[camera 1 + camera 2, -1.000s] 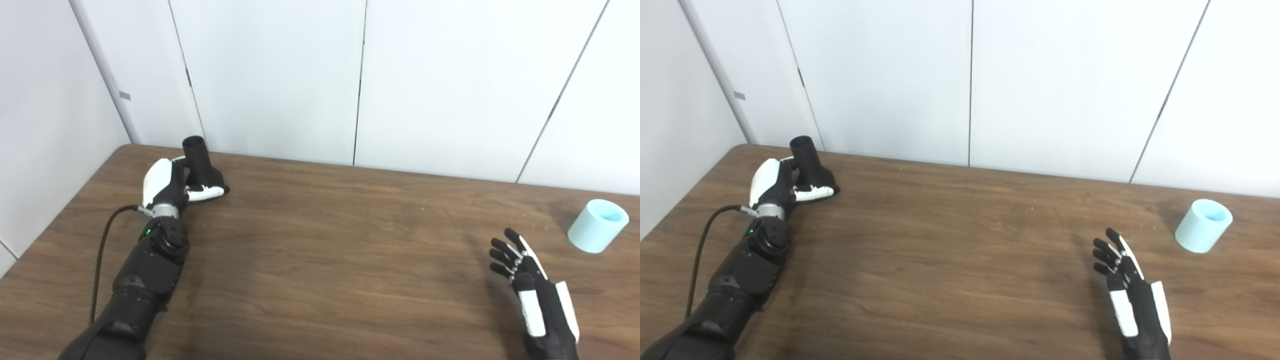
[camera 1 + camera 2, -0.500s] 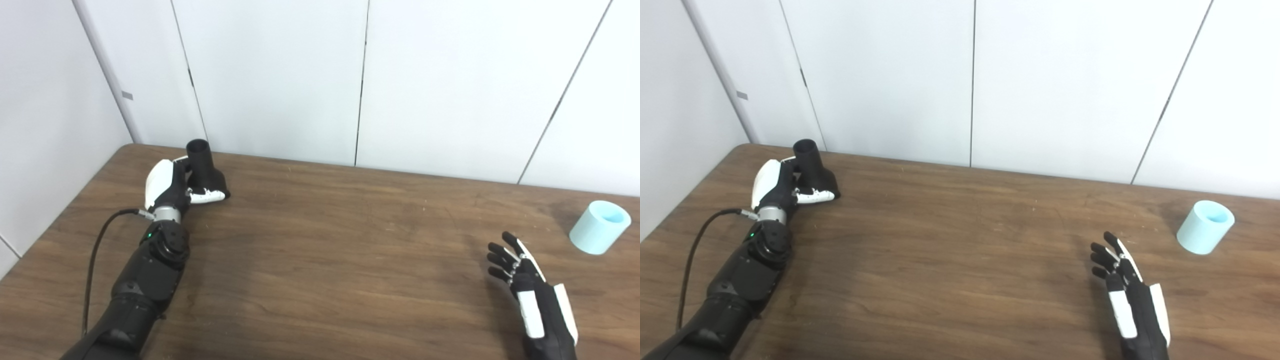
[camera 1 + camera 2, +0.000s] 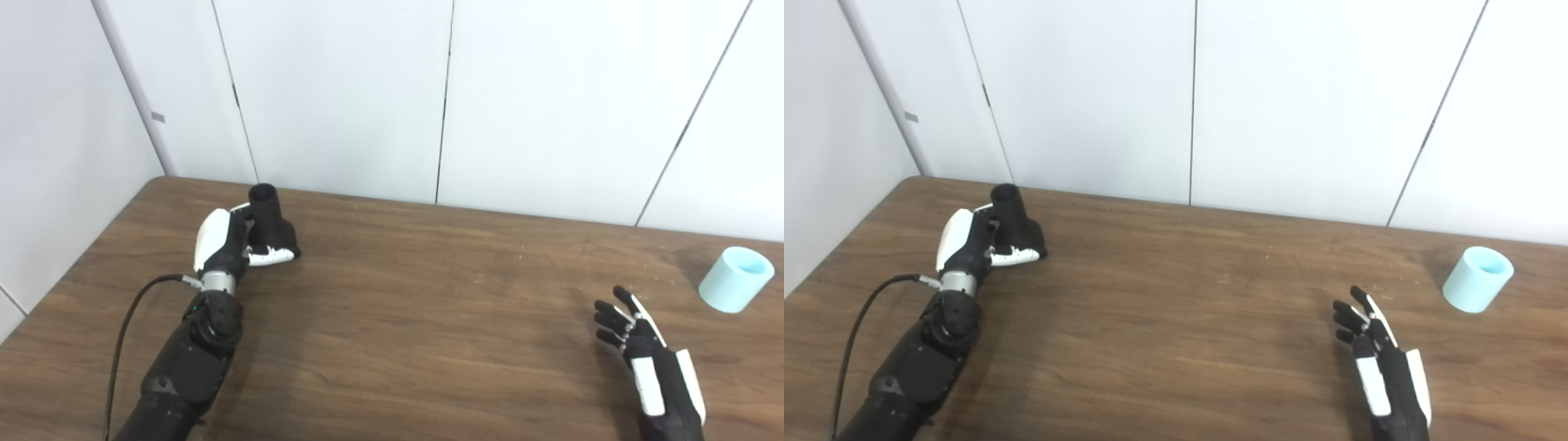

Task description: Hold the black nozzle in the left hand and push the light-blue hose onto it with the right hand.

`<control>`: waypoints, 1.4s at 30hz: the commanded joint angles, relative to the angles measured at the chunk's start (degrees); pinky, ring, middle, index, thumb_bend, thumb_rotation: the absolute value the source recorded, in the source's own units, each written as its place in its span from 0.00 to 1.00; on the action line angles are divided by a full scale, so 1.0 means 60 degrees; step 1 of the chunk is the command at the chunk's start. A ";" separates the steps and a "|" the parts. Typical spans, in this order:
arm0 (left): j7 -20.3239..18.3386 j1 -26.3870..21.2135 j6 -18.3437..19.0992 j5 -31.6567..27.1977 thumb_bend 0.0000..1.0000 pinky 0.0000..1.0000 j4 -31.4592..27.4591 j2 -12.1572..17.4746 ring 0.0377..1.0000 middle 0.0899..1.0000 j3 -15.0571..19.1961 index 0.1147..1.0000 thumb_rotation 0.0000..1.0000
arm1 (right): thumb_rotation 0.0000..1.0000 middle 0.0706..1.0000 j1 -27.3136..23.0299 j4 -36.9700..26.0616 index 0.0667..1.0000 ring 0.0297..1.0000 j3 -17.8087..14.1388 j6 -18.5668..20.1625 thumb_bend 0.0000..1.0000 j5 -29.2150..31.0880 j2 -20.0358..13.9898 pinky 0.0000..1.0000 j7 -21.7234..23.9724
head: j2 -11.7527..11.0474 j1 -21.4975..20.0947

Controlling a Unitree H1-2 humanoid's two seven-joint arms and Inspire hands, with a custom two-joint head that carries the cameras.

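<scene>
Left eye view: the nozzle [image 3: 269, 215], black with a flared base, at ten o'clock, is wrapped by the left hand [image 3: 229, 242]; the grip should be kept firm.

Right eye view: the right hand [image 3: 1375, 361], fingers spread and empty, should be reached toward the pale-blue hose [image 3: 1477, 278] at three o'clock, well apart.

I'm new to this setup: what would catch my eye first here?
The left hand grips the black nozzle at the table's far left, its open end pointing up. Far right, the light-blue hose piece sits alone, apart from the open right hand.
</scene>
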 commanded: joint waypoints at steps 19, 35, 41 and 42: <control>-0.3158 0.1597 0.0098 -0.0256 0.51 0.86 -0.1410 -0.1463 0.84 0.75 -0.3383 0.43 0.10 | 1.00 0.80 -0.0002 -0.0578 0.91 0.82 0.0335 0.0653 0.67 -0.0223 0.0515 0.79 -0.0069 | 0.0350 -0.0929; -0.3318 0.1674 -0.0681 0.0530 0.51 0.91 -0.1206 -0.1596 0.86 0.76 -0.4873 0.43 0.10 | 1.00 0.79 -0.0033 -0.0835 0.91 0.81 0.0654 0.1138 0.68 -0.0650 0.0737 0.77 -0.0315 | 0.0393 -0.1220; -0.3422 0.1755 -0.0758 0.0625 0.51 0.91 -0.1117 -0.1696 0.86 0.76 -0.5003 0.43 0.10 | 1.00 0.79 -0.0044 -0.0846 0.91 0.81 0.0703 0.1195 0.66 -0.0691 0.0827 0.76 -0.0365 | 0.0465 -0.1435; -0.3413 0.1769 -0.0789 0.0648 0.51 0.91 -0.1091 -0.1708 0.86 0.76 -0.5012 0.43 0.10 | 1.00 0.79 -0.0036 -0.0871 0.91 0.81 0.0714 0.1212 0.66 -0.0701 0.0838 0.76 -0.0370 | 0.0465 -0.1435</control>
